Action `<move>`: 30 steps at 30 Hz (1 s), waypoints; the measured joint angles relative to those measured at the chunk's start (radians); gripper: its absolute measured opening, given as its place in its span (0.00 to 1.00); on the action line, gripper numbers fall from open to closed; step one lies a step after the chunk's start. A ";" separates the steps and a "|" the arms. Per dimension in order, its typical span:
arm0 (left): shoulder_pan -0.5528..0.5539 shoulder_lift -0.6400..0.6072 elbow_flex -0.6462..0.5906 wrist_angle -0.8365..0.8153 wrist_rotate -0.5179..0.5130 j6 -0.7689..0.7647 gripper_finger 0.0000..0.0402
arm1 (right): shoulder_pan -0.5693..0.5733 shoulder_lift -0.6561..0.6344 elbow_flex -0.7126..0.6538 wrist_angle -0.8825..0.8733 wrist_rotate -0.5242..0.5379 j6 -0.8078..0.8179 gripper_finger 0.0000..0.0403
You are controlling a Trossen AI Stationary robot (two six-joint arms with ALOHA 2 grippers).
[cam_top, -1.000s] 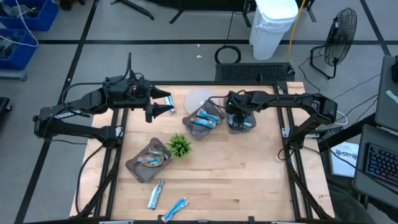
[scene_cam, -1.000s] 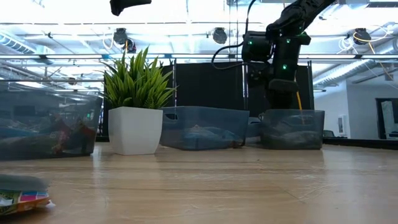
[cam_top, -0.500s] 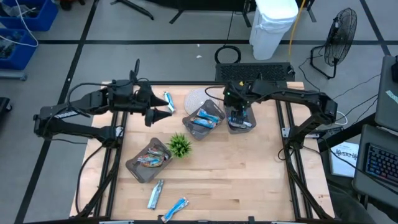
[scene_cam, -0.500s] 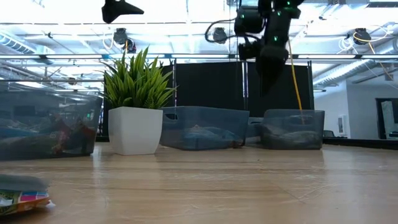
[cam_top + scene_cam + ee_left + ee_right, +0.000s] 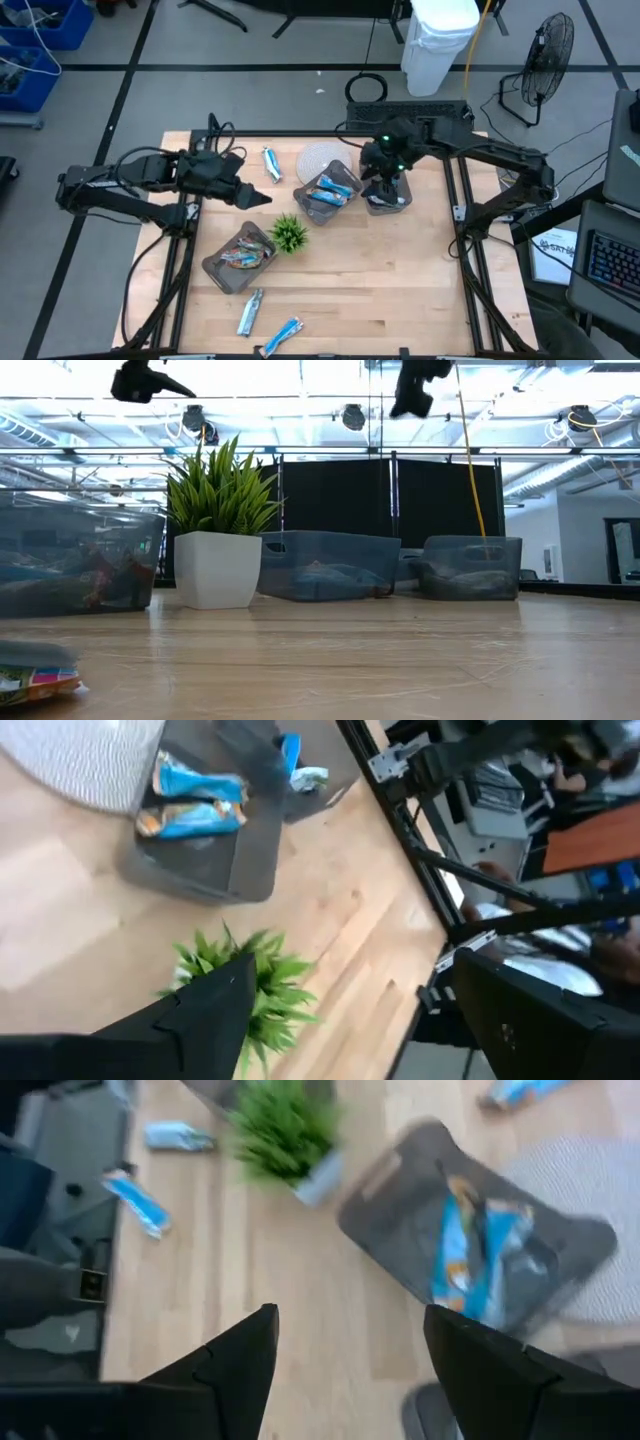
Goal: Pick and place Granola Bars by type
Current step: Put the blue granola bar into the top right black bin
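At the back of the table, one loose granola bar [image 5: 270, 162], near the left gripper [image 5: 258, 197], at about 12 o'clock from it. Long side running 11 to 5 o'clock. Left gripper nearer, fingers spread, holding nothing. Right gripper [image 5: 385, 185] high over the right tray [image 5: 404, 203], spread and empty too.

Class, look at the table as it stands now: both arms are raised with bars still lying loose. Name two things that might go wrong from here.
1. The plant stands between the left gripper and the two loose bars near the table's front edge; reaching for them might knock it over.
2. The middle tray and right tray sit close together under the right gripper; a dropped bar might land in the wrong tray.
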 joint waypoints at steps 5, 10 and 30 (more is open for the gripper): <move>-0.119 0.013 0.014 0.008 -0.075 -0.126 0.78 | 0.035 -0.066 0.000 0.061 -0.003 0.011 0.60; -0.261 0.073 0.085 0.007 -0.219 -0.191 0.76 | 0.042 -0.113 0.000 0.128 -0.001 0.019 0.61; -0.571 0.487 0.572 -0.466 -0.341 -0.552 0.76 | 0.041 -0.127 0.000 0.123 -0.001 -0.007 0.63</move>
